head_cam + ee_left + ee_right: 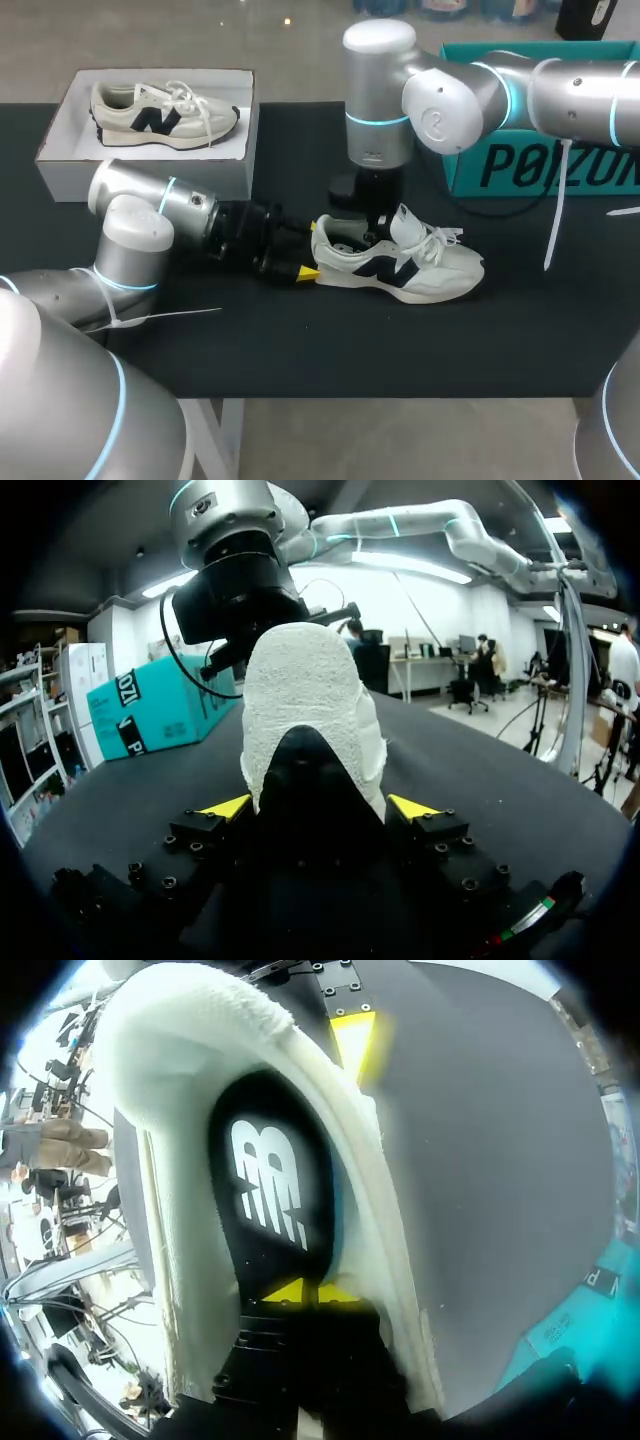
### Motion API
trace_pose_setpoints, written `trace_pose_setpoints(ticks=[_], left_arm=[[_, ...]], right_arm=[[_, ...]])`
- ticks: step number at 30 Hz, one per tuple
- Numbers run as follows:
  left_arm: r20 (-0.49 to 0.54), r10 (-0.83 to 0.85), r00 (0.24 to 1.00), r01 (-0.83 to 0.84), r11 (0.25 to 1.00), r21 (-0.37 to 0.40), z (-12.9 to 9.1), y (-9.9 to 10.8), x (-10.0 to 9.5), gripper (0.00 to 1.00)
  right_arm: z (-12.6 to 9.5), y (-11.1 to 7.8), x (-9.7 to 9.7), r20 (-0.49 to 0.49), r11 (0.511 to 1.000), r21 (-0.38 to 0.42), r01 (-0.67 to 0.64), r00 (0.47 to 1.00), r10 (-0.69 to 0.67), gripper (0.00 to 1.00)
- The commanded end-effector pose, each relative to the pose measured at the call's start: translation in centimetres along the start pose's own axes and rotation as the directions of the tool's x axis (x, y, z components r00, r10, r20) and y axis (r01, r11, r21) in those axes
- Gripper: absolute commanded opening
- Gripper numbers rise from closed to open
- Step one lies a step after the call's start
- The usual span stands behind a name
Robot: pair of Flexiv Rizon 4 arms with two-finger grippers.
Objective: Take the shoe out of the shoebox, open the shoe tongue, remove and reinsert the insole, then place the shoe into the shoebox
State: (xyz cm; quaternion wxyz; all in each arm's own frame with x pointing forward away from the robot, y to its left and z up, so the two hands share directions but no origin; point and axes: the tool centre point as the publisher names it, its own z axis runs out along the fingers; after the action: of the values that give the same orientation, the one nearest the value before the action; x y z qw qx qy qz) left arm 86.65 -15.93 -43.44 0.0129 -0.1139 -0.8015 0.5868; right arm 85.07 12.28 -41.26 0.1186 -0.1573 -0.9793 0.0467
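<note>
A cream shoe (400, 265) with navy marks lies on its sole on the black table, toe to the right. My left gripper (310, 250) is shut on its heel; in the left wrist view the heel (305, 700) sits between the two yellow tips (228, 806), which touch it from both sides. My right gripper (372, 232) comes down from above into the shoe's mouth. In the right wrist view its tips (312, 1292) are together, pinching the black insole (270, 1190) inside the cream collar (180, 1160). The white shoebox (60, 150) stands at the back left.
A second cream shoe (165, 115) lies inside the white shoebox. A teal box (540, 170) stands at the back right, behind my right arm. A white cable tie (552, 230) hangs from that arm.
</note>
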Motion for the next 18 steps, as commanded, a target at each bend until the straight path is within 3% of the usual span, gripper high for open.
trace_pose_setpoints(ticks=[1,9,18], left_arm=[[0.000,0.000,1.000,0.000,1.000,0.000,0.2,0.4,-0.1,0.00],[0.000,0.000,1.000,0.000,1.000,0.000,0.2,0.4,-0.1,0.00],[0.000,0.000,1.000,0.000,1.000,0.000,0.2,0.4,-0.1,0.00]], right_arm=[[0.3,0.5,-0.3,-0.043,1.000,0.029,0.004,0.999,-0.003,0.00],[-1.4,0.9,-0.5,-0.108,0.999,0.046,0.002,0.994,0.003,0.00],[-3.4,0.9,-0.4,-0.112,0.999,0.043,-0.012,0.994,0.017,0.00]])
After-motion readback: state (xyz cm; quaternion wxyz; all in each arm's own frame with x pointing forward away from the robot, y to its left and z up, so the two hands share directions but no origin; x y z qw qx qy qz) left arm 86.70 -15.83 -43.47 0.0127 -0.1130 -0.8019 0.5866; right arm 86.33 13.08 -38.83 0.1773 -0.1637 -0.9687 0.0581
